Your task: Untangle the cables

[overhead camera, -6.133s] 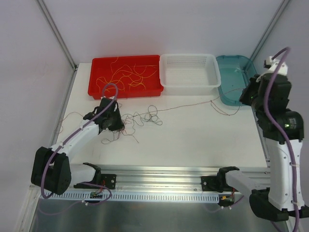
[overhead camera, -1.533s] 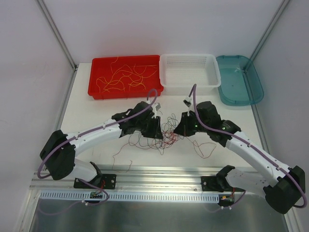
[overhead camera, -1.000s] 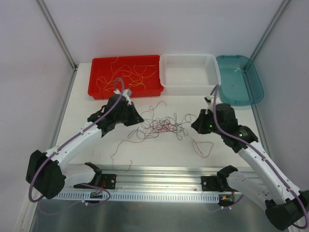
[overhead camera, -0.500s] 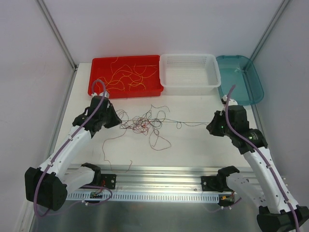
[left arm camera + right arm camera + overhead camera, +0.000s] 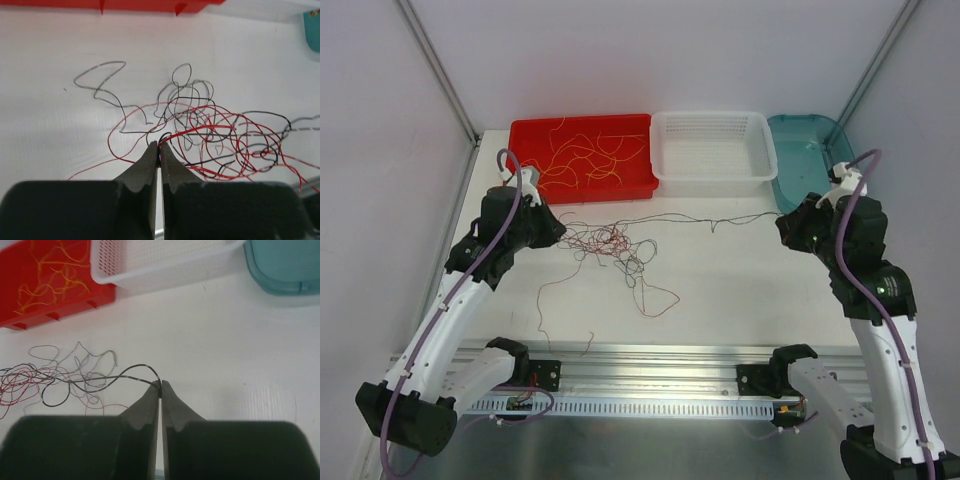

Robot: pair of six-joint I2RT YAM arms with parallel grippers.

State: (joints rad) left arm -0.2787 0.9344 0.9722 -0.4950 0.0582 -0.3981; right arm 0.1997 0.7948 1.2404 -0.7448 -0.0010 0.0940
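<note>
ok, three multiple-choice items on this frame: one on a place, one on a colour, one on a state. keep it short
1. In the top view, the thin yellow-orange wires lie at:
A) the far edge, left
B) the far edge, right
C) the near edge, centre

2. The thin wire pinched by the right pincer is:
A) yellow
B) white
C) black

3. The left pincer is:
A) wide open
B) shut on strands of the red and black wire tangle
C) shut on nothing

Answers:
1 A: they sit inside the red plastic tray at the far left.
2 C: in the right wrist view, the wire running into the closed tips is black.
3 B: in the left wrist view, the tips are together with red and black strands caught between them.
</note>
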